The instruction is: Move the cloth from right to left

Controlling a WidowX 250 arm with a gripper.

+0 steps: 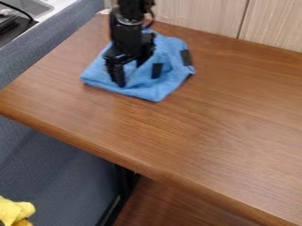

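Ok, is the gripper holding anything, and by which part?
Can't be told: the gripper is down at the blue cloth, but whether it grips any part of it is unclear.

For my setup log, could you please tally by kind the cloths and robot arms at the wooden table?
Cloth: 1
Robot arm: 1
Total: 2
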